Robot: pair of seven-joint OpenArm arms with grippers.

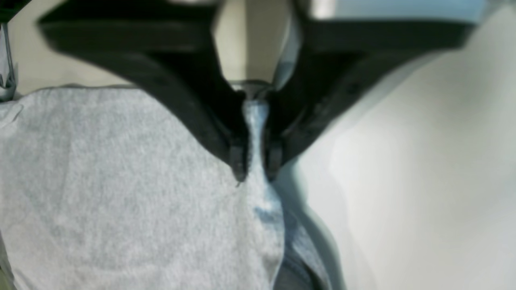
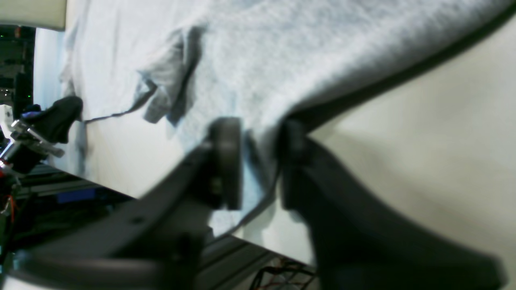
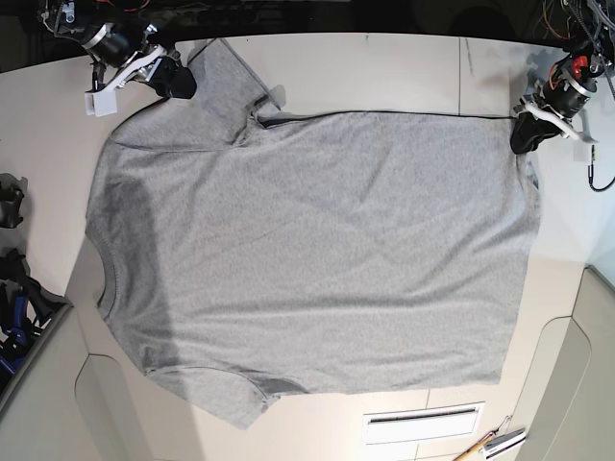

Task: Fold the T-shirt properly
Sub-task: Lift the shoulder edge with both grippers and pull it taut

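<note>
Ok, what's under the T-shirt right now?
Only the pale table shows around the T-shirt, which lies spread on it with its far edge held up. Anything beneath the cloth is covered; no bulges show. Both grippers pinch its far edge.

Surface (image 3: 384, 67): pale cream, matte top with seams between panels; fills most of the base view, dark surroundings beyond its far edge.

Lying on it:
- T-shirt (image 3: 317, 250): heather-grey, short-sleeved, spread plain side up with its far edge held up, covering most of the middle. Ribbed neck toward the left of the base view, hem toward the right. One sleeve lies at the far left corner, the other at the near edge.
- White slotted strip (image 3: 423, 423): near edge, just clear of the shirt.
- Pencil-like object (image 3: 485, 447): near edge, beside the strip; too small to identify.
</note>
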